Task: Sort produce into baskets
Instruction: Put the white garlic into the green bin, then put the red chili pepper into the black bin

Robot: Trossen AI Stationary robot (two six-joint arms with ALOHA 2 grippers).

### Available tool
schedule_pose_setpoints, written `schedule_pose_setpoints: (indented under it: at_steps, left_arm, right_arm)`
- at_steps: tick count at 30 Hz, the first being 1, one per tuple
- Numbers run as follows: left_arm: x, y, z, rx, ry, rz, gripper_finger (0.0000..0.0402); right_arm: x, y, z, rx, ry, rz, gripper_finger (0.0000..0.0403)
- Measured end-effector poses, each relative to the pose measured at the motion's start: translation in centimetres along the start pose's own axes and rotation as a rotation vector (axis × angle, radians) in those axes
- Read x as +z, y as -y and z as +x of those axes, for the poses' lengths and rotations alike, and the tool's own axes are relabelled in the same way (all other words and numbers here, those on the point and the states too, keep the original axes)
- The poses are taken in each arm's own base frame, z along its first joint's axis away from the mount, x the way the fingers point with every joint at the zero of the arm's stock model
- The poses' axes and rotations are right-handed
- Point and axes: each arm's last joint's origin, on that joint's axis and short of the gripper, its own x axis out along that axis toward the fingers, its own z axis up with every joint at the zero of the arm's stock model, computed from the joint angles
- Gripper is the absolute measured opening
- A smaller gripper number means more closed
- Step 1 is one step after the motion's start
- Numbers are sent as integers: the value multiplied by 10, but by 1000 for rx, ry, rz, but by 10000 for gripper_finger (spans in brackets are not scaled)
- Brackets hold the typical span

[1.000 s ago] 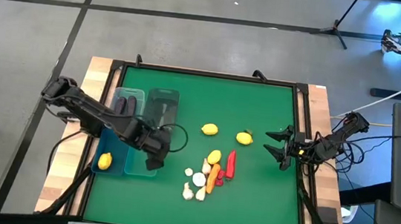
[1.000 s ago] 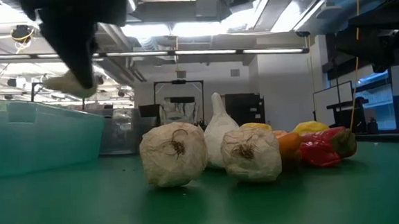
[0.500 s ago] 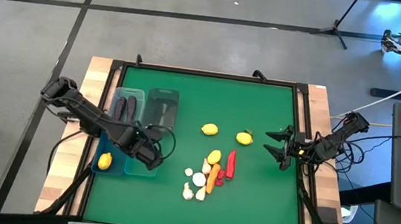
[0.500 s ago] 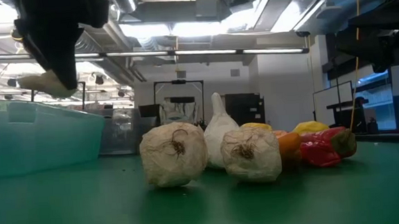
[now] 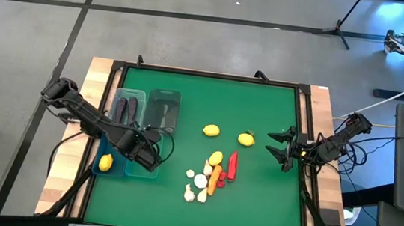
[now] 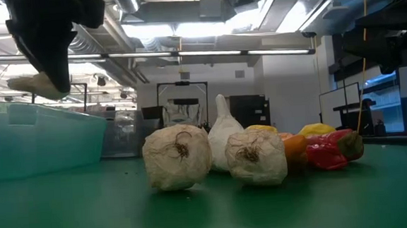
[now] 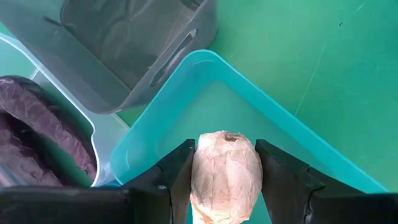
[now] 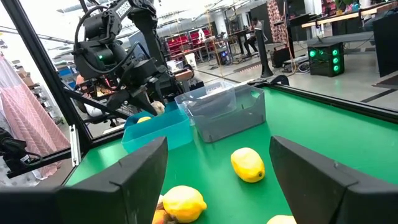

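Your left gripper (image 7: 225,171) is clamped on a garlic bulb (image 7: 225,174), hanging over the empty teal basket (image 7: 298,155). Your right gripper (image 5: 279,147) waits, fingers apart, near the surface's (image 5: 253,201) right edge. Remaining produce lies mid-surface; two eggplants (image 5: 126,107) fill another basket.

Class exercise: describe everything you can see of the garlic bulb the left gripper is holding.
The garlic bulb is an off-white, roundish toy piece with a papery, wrinkled-looking skin and a small brownish root spot on the end facing away from the wrist. The left gripper is shut on it, one dark finger pressed against each side, and nothing else touches it. It hangs in the air above the empty teal bin, clear of its floor and walls. In the low view it shows as a pale lump under the dark gripper.
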Motion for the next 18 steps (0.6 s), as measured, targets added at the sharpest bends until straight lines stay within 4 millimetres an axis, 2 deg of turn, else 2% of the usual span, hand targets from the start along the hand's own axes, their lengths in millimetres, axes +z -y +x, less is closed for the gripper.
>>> schedule_pose_setpoints:
  at_steps: [11, 18]
  left_arm:
    - [2, -1, 1, 4, -1, 19, 240]
    - [19, 0, 7, -44, 47, 18, 243]
  right_arm:
    - [0, 0, 0, 0, 0, -6, 280]
    - [0, 0, 0, -12, 3, -29, 280]
